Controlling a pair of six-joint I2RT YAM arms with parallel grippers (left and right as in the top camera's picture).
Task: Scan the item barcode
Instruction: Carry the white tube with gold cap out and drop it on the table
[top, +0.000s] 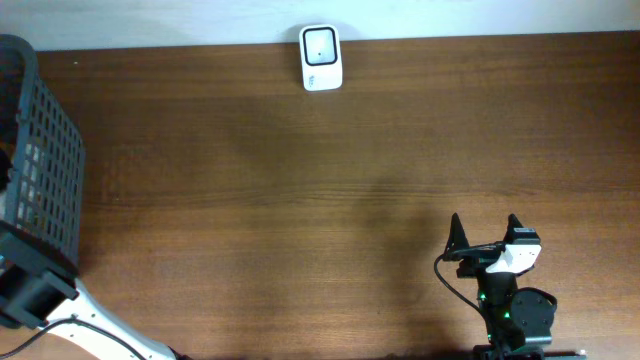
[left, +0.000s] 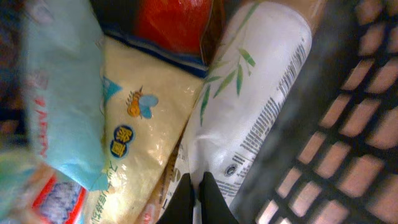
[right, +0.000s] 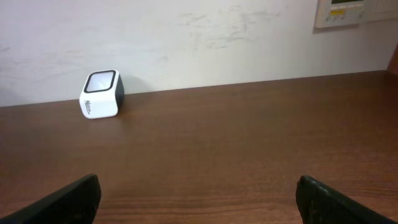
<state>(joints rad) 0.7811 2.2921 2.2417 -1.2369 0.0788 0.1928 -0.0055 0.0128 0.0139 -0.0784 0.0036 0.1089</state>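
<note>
My left gripper (left: 198, 178) is down inside the black basket (left: 348, 124) with its jaws shut, pinching the lower edge of a white pack (left: 249, 93) that has green leaf print and small printed text. Beside it lie a yellow bag (left: 146, 124), a light blue pack (left: 62, 87) and a red item (left: 174, 22). No barcode shows plainly. The white scanner (top: 321, 58) stands at the table's far edge, also visible as the scanner (right: 101, 94) in the right wrist view. My right gripper (top: 485, 225) rests open and holds nothing near the front right.
The basket (top: 40, 150) stands at the table's left edge, with my left arm (top: 30, 290) reaching into it from the front. A pale wall (right: 199, 37) runs behind the scanner. Brown tabletop (top: 300, 200) lies between basket, scanner and right arm.
</note>
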